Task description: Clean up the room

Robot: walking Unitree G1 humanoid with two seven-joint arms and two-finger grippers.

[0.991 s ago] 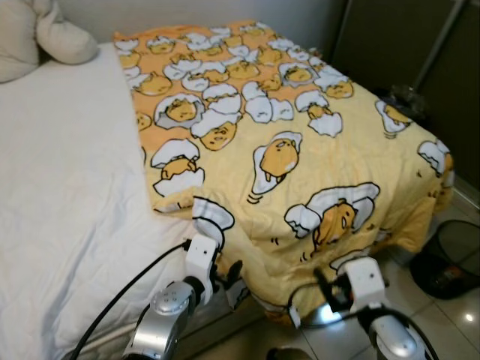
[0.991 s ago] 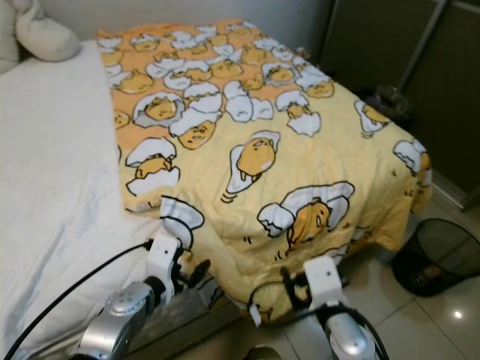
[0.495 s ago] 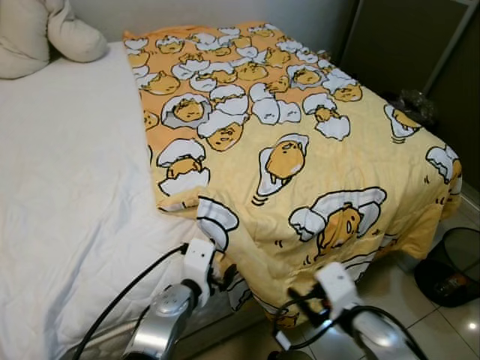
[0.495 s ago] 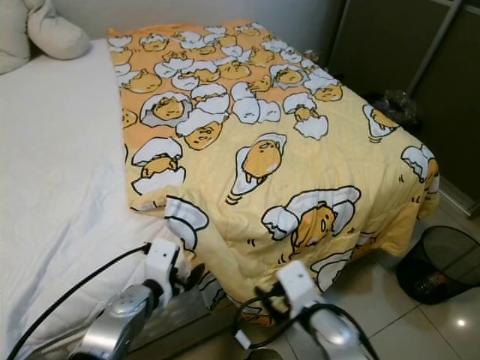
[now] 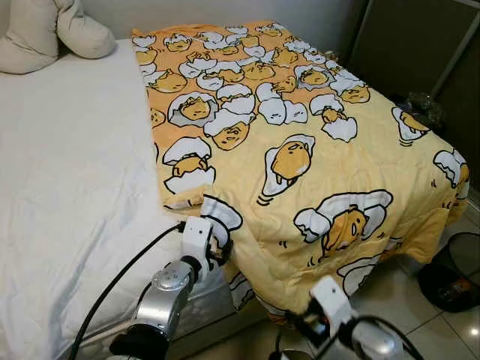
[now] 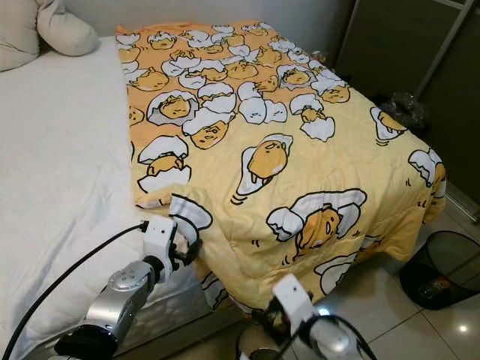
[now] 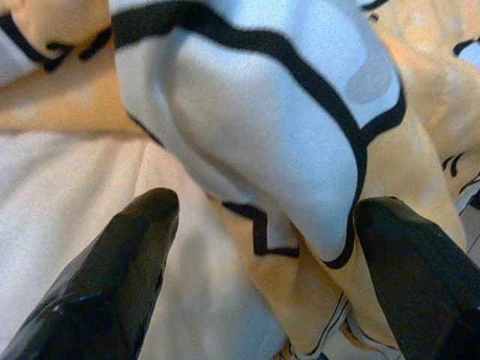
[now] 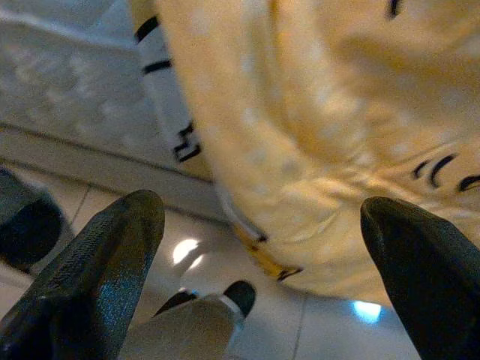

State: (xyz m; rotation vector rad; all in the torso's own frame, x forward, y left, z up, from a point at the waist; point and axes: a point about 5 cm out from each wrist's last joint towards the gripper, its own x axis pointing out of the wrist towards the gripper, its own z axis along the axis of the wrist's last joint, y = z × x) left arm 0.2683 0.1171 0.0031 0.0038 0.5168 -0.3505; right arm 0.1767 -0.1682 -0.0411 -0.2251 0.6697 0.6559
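Note:
A yellow blanket (image 5: 300, 142) printed with egg cartoons covers the right half of the bed, and its near edge hangs over the foot of the mattress. My left gripper (image 5: 220, 250) is open at the blanket's near left corner. In the left wrist view a white, black-outlined fold (image 7: 262, 127) of that corner lies between the spread fingers (image 7: 135, 247). My right gripper (image 8: 262, 202) is open low under the hanging edge (image 8: 315, 150), apart from the cloth; its white wrist block (image 5: 330, 296) is near the floor.
The bare white sheet (image 5: 75, 172) takes up the bed's left half, with cream pillows (image 5: 52, 34) at the head. A black wire wastebasket (image 5: 450, 270) stands on the tiled floor at the right, beside a dark wardrobe (image 5: 420, 45). My foot (image 8: 202, 322) is below the right gripper.
The camera has tilted and shifted a little. My left gripper has edged up to the blanket's corner. My right arm has dropped lower and drawn back from the hanging edge.

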